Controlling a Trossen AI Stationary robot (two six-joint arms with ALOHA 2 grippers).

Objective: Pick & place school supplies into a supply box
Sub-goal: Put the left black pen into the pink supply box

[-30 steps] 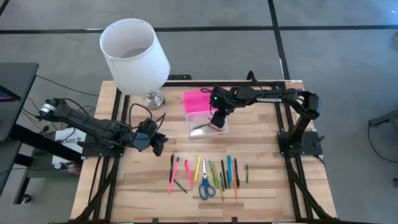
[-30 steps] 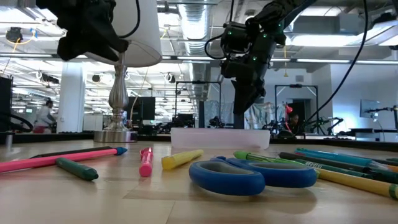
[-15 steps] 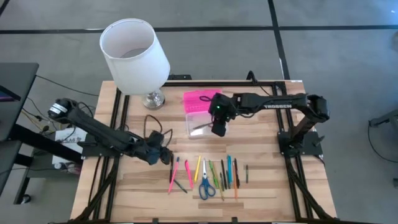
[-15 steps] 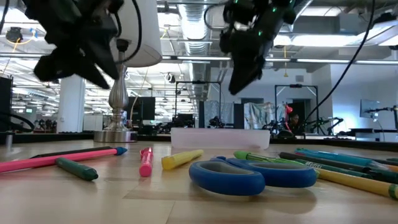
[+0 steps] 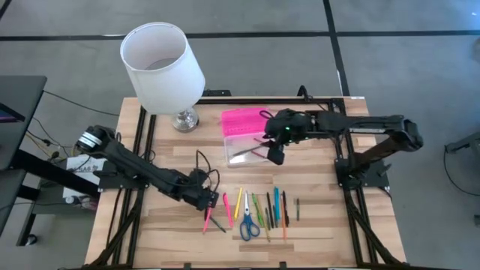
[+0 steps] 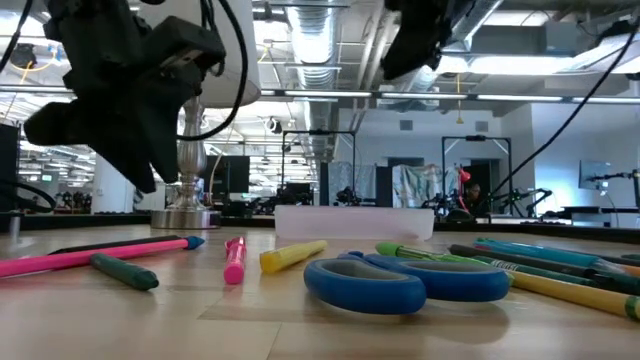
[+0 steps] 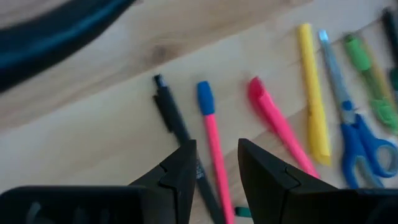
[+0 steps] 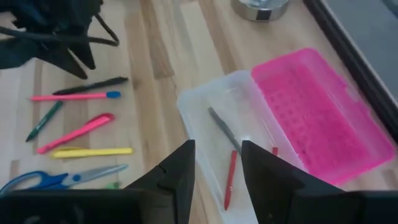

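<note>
The right tool (image 5: pixel 274 154), fingers apart and empty, has lifted up above the clear plastic supply box (image 5: pixel 250 150) with its bright pink ribbed lid (image 5: pixel 241 121) folded open; a grey pen (image 8: pixel 222 130) and a red pen (image 8: pixel 230 178) already lie inside, so that drop looks finished. Meanwhile the left tool (image 5: pixel 208 197) has swept in over the left end of the row on the wooden tabletop (image 5: pixel 322 202), fingers apart, straddling the pink pen with a blue cap (image 7: pixel 211 127) beside a black pen (image 7: pixel 171 116), probably the next pick.
</note>
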